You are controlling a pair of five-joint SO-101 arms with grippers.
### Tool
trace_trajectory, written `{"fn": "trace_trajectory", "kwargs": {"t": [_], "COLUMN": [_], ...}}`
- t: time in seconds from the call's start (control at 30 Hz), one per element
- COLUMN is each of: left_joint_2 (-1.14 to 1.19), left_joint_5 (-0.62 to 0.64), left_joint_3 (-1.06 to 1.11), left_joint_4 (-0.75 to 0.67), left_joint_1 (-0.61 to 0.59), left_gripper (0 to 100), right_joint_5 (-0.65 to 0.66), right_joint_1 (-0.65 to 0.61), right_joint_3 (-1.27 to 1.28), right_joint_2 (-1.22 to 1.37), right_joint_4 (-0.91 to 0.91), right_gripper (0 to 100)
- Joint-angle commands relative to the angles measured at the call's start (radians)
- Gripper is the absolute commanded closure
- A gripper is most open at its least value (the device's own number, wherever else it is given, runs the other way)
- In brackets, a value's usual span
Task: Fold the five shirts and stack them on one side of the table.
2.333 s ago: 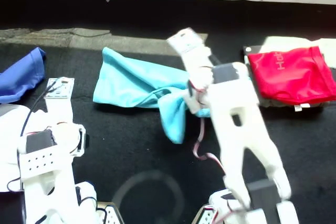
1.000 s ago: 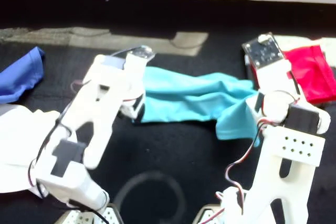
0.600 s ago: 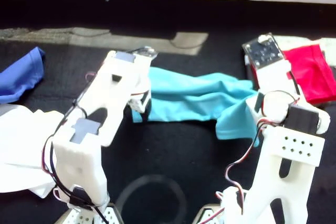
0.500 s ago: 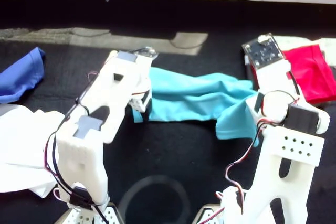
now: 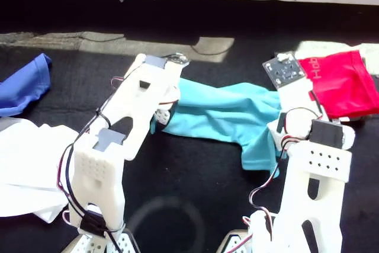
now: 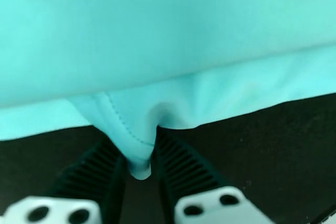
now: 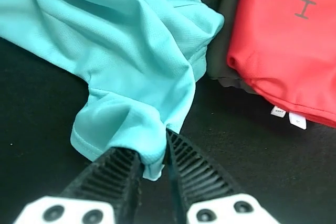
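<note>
I have both claws on the teal shirt [image 5: 225, 114], which lies strung across the middle of the worktop [image 5: 195, 176] in the high view. My left claw [image 6: 140, 167] is pressed together on a tuck of hem at the shirt's 9 o'clock end. My right claw [image 7: 154, 166] pinches a loose corner at its 4 o'clock end. I judge the two grips are set at opposite ends so that I can draw the cloth taut and lay it flat, since between them it is bunched and creased, not yet in any shape to fold. The red shirt [image 5: 340, 84] sits folded at 2 o'clock, on what looks like a dark folded garment [image 7: 226, 51], so that side reads as the stacking place. The teal cloth nearly touches it there, and a careless pull could drag the pile askew. The blue shirt [image 5: 23, 84] at 10 o'clock and the white one [image 5: 23, 164] at 8 o'clock lie crumpled, so I reckon the job is well short of done.
</note>
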Motion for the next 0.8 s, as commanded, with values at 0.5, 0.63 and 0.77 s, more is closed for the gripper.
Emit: {"fn": "trace_trajectory", "kwargs": {"t": [0.5,0.63,0.77], "left_joint_2": [-0.51,-0.572,-0.595], "left_joint_5": [-0.063,-0.058,-0.058], "left_joint_3": [0.254,0.265,0.269], "left_joint_4": [0.089,0.097,0.089], "left_joint_1": [-0.317,-0.317,-0.32], "left_gripper": [99,99,99], "right_joint_5": [-0.132,-0.133,-0.135], "right_joint_1": [-0.061,-0.154,-0.183], "right_joint_3": [0.209,0.209,0.222], "right_joint_2": [-0.027,-0.027,-0.018], "right_joint_4": [-0.263,-0.113,-0.13], "right_gripper": [90.5,85.7,85.7]}}
